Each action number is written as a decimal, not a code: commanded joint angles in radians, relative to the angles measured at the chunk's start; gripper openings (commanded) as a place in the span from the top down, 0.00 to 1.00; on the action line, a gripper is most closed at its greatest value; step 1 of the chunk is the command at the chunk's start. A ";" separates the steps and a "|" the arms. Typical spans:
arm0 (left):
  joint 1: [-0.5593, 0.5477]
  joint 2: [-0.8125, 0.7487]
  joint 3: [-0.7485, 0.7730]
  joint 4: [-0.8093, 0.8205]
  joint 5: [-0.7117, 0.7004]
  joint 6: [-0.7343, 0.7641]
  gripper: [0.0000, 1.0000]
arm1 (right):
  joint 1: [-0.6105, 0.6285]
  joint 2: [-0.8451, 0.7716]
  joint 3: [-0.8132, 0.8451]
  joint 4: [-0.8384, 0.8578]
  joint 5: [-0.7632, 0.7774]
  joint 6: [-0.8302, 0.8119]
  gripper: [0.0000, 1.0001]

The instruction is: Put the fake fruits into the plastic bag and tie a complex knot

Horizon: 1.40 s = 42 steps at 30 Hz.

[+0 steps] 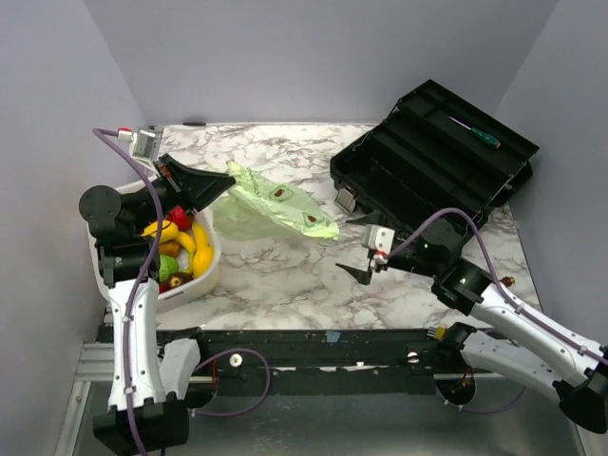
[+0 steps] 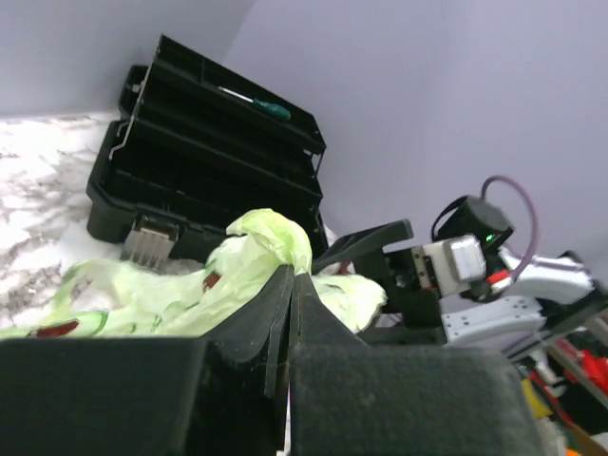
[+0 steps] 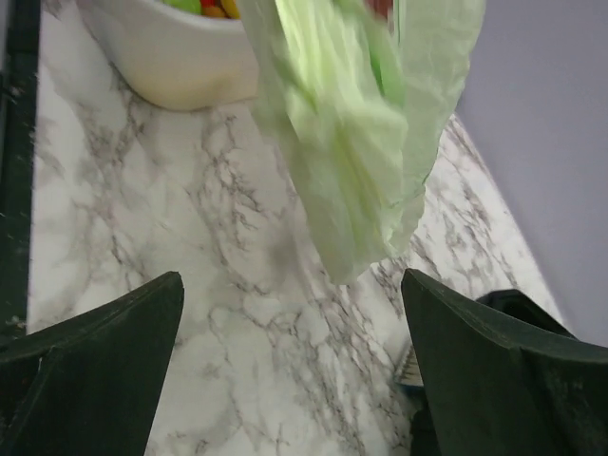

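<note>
The pale green plastic bag [image 1: 271,209] hangs crumpled above the marble table, held by its left end. My left gripper [image 1: 228,182] is shut on that end of the bag [image 2: 275,233], above the white basket. The fake fruits [image 1: 180,249], yellow bananas, red, green and brown pieces, lie in the white basket [image 1: 204,275] at the left. My right gripper [image 1: 359,249] is open and empty, to the right of the bag; in the right wrist view the bag [image 3: 361,133] hangs ahead of its open fingers. No knot shows.
An open black toolbox [image 1: 432,157] with a green-handled screwdriver [image 1: 480,136] stands at the back right. Grey walls close in on the left, back and right. The black frame rail [image 1: 313,344] runs along the near table edge.
</note>
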 commanded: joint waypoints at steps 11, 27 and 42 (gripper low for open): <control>-0.490 -0.027 0.093 -0.490 -0.621 0.533 1.00 | 0.003 0.345 0.542 -0.031 -0.074 0.482 0.00; -0.675 0.045 0.129 -0.469 -0.625 0.592 1.00 | 0.076 0.542 0.613 0.093 -0.057 0.508 0.12; -0.173 0.002 0.248 -0.726 -0.254 0.688 0.06 | 0.077 0.369 0.414 0.106 0.056 0.333 0.99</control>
